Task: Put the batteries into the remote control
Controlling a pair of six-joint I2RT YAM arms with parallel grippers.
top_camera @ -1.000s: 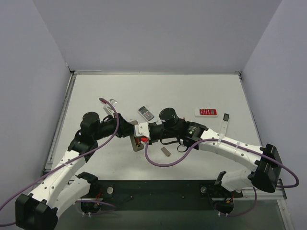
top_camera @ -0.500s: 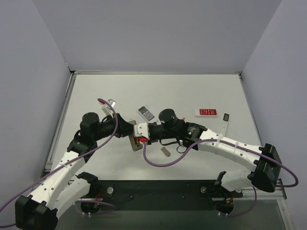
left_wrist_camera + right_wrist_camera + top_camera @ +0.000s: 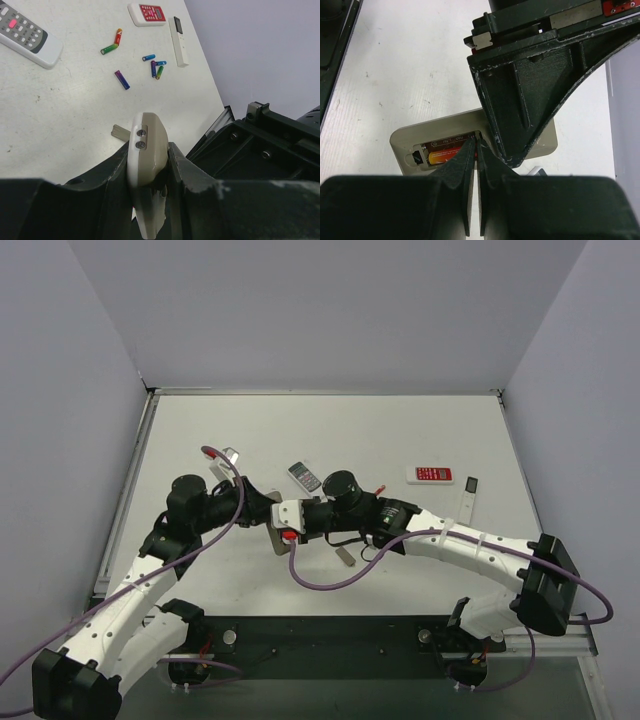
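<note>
Remote (image 3: 144,127) clamped edge-on in my left gripper (image 3: 146,151), my right gripper (image 3: 475,144) pinched nearly closed with nothing seen between, tips at an orange battery (image 3: 445,155) lying in the open bay, spare batteries (image 3: 121,79) loose on the counter (image 3: 60,110) beyond.

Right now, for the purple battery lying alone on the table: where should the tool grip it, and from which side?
Probably grip the purple battery at its middle, across the thin body, coming down from above. It lies flat on the table, so only its long sides are free, and it has bare space around it, unlike the cluster.
</note>
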